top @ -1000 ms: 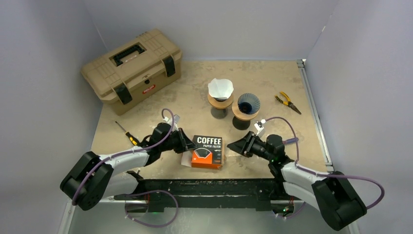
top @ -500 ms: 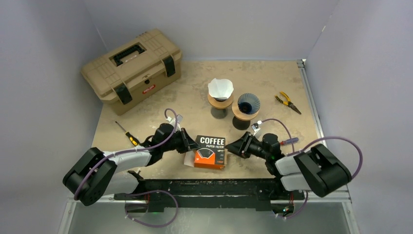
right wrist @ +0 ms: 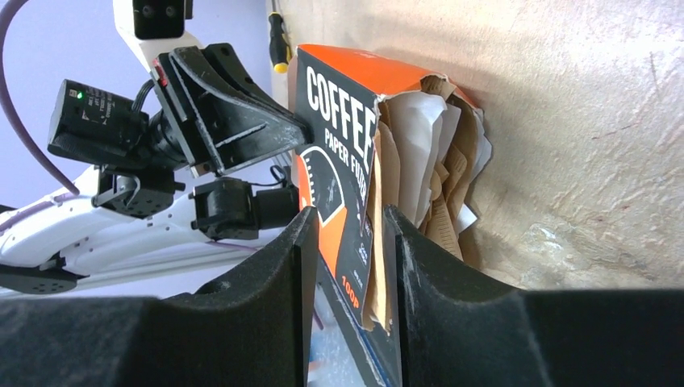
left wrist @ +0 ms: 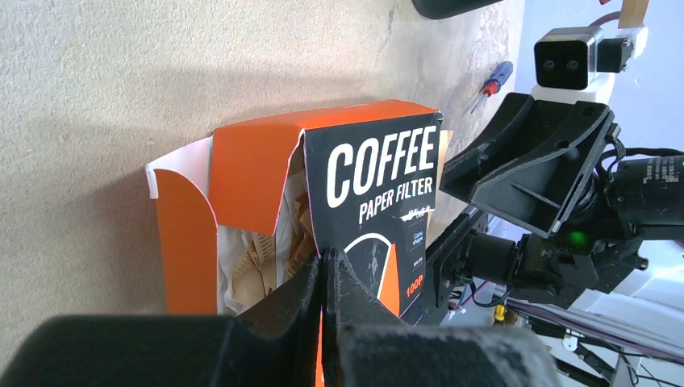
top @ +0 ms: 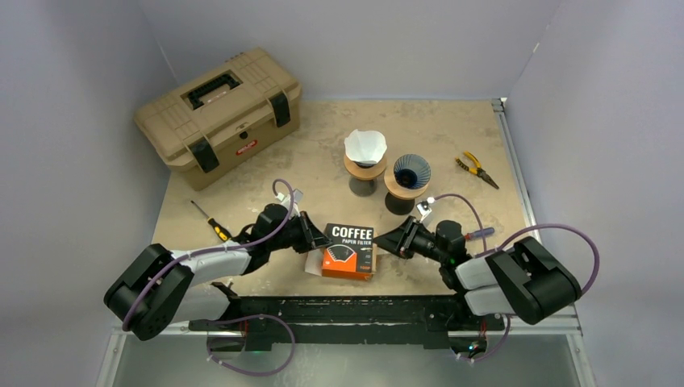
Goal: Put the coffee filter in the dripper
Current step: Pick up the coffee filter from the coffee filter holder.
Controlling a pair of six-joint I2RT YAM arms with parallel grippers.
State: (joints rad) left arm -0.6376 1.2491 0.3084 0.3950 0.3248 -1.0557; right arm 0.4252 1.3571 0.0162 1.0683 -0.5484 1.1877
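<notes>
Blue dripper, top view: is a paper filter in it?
No, the blue dripper shows bare ribs; the white filter sits in the other dripper.

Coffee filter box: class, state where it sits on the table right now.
Top view: the coffee filter box lies centre-front on the table, between the left gripper and right gripper, nearer the arms than the blue dripper.

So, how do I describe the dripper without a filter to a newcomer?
From the tan toolbox at the far left, look right to two drippers side by side. It is the right dripper: dark blue and ribbed inside, while the left dripper holds a white filter.
</notes>
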